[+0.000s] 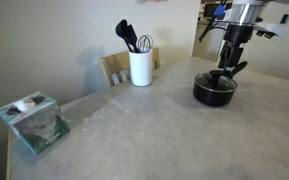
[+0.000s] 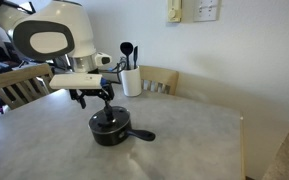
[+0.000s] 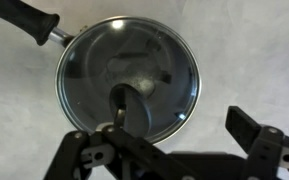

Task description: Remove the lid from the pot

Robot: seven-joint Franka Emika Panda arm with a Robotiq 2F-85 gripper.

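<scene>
End effector (image 1: 227,68) fingers spread apart just above the lid (image 3: 94,70), which sits on the pot (image 1: 214,93). Utensil crock (image 1: 140,67) at the counter (image 1: 164,135) edge and tissue box (image 1: 32,122) at a corner, both well apart from it.

Lid (image 3: 134,60) seated on pot (image 3: 29,20), handle upper left; end effector (image 3: 162,135) spread, knob (image 3: 124,100) under left finger.

- In the wrist view the handle (image 3: 22,16) runs off the top left corner.
- The bottom edge of that view cuts off the hand (image 3: 154,128), so only its finger ends show.
- The knob (image 3: 132,102) is a dark blur; whether a finger touches it cannot be told.
- The lid (image 3: 134,60) glares, so what lies in the pot (image 1: 212,95) is unclear.
- The arm (image 1: 246,14) is cut by the top edge in an exterior view.
- The utensils (image 1: 132,38) are a whisk and dark spoons.
- The chair (image 1: 117,68) is mostly hidden behind the far edge of the worktop (image 1: 154,130).
</scene>
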